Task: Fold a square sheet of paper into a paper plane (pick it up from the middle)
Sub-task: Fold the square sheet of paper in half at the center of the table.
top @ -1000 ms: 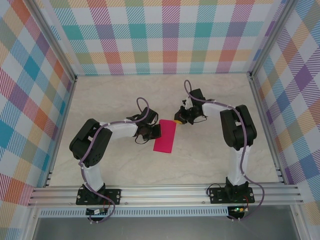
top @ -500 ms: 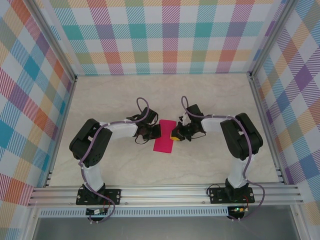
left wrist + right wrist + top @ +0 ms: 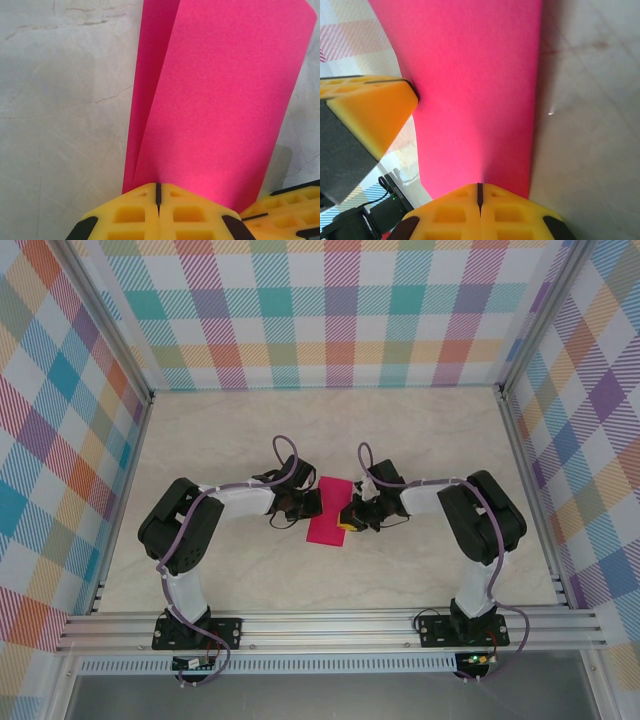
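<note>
Judging from the top view of the table [image 3: 430,440], work stands at an early stage. The paper [image 3: 329,512] lies mid-table between the 2 arms, already doubled into a narrow strip. The left wrist view shows 2 layers, the upper flap sprung slightly off the lower. No nose corners, wings or pointed outline appear, so most folds are still to be made. The left gripper [image 3: 314,504] is fully closed with nothing between its jaws, tips at the strip's left edge. The right gripper [image 3: 347,517] is likewise closed and empty, at the right edge. Whether either presses the crease cannot be told. Against 1 second earlier, the right gripper has travelled from beyond the strip's far right corner to mid-length; the left gripper and paper are practically unchanged.
</note>
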`<state>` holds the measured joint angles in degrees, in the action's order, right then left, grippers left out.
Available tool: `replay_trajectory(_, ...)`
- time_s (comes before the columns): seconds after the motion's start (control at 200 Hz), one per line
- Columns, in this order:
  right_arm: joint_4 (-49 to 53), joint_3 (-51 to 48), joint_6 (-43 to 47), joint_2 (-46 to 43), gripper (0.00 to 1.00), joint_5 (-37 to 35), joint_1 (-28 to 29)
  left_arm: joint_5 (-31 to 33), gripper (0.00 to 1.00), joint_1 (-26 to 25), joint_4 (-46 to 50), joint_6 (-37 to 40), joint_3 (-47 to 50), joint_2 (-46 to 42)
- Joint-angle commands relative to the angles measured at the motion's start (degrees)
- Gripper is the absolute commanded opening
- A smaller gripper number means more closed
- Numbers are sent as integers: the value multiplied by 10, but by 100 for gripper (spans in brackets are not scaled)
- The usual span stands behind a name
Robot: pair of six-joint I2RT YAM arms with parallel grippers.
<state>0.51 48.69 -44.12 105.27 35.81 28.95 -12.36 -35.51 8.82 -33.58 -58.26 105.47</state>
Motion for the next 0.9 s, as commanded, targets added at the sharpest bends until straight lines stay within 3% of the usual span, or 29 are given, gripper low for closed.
replay_trajectory(0.0, 49, -6, 22, -53, 0, -10, 4, 52, 0, -3, 116, 1, 39, 21)
replay_trajectory(0.115, 112, 6, 48, -90, 0, -43, 20, 53, 0, -3, 119, 2, 38, 19)
replay_trajectory(0.345, 46, -21, 7, -69, 0, -8, 55, 48, 0, -3, 114, 0, 35, 21)
replay_trajectory(0.615, 18, -66, -8, -41, 0, -44, 70, 43, 0, -3, 108, 0, 41, 18)
replay_trajectory(0.895, 28, -60, -4, -93, 0, -39, 70, 42, 0, -3, 110, 2, 40, 18)
